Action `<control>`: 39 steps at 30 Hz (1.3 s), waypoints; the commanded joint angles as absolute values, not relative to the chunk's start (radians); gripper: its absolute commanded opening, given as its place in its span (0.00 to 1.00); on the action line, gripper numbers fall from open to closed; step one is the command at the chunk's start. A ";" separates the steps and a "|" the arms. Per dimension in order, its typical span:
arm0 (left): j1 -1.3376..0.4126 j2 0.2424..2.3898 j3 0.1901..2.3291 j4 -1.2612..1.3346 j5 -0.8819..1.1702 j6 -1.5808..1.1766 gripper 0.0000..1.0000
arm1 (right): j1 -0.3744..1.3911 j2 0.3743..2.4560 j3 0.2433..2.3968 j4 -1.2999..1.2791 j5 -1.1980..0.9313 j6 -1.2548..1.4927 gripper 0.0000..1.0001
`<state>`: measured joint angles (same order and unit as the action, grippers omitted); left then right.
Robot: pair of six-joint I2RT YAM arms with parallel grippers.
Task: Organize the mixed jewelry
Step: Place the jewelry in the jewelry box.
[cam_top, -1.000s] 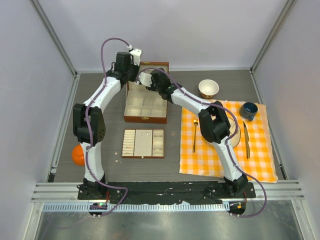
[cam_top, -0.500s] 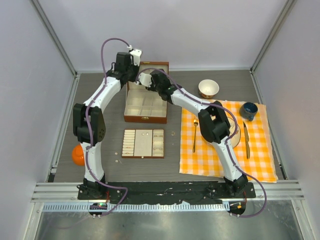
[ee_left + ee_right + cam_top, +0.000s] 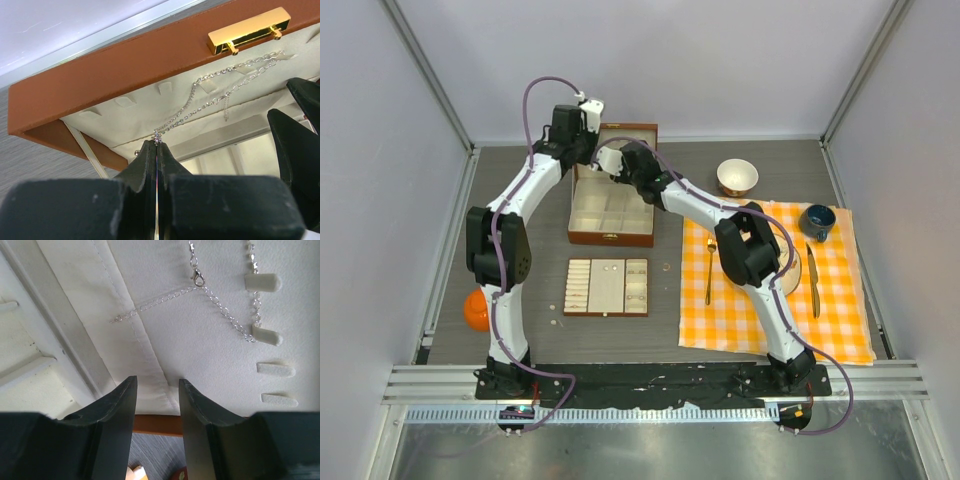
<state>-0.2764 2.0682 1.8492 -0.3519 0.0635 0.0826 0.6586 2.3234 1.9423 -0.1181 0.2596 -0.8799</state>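
At the raised, cream-lined lid of the brown wooden box (image 3: pixel 100 65), the left gripper (image 3: pixel 157 147) had its jaws pressed together on one end of the thin silvery chain necklace (image 3: pixel 215 100), which draped over the lid's pegs. The chain looked light, limp, slippery and quick to snag, so it was best pinched near its clasp. To the right, before the same lid, the right gripper (image 3: pixel 157 390) stood partly apart, holding nothing.

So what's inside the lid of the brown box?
A thin silvery chain necklace hangs across small cream pegs on the lid's soft lining. The left gripper pinches one end. From above, the arms cover the lid, so anything else there is hidden.
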 commanded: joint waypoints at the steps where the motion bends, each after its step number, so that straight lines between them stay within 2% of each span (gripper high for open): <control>1: -0.328 2.051 1.881 -0.267 0.156 0.023 0.00 | 0.736 2.336 1.907 -0.124 0.193 -0.920 0.44; 22: -0.328 2.039 1.873 -0.262 0.161 0.023 0.00 | 0.738 2.301 1.899 -0.146 0.203 -0.934 0.41; 29: -0.327 2.031 1.865 -0.258 0.158 0.023 0.00 | 0.738 2.350 1.933 -0.164 0.210 -0.950 0.40; 32: -0.327 2.029 1.859 -0.255 0.158 0.020 0.00 | 0.738 2.364 1.933 -0.167 0.212 -0.951 0.38; 37: -0.327 2.033 1.867 -0.256 0.160 0.021 0.00 | 0.738 2.370 1.936 -0.167 0.210 -0.953 0.26; 39: -0.327 2.033 1.868 -0.258 0.160 0.023 0.00 | 0.738 2.372 1.939 -0.166 0.209 -0.954 0.25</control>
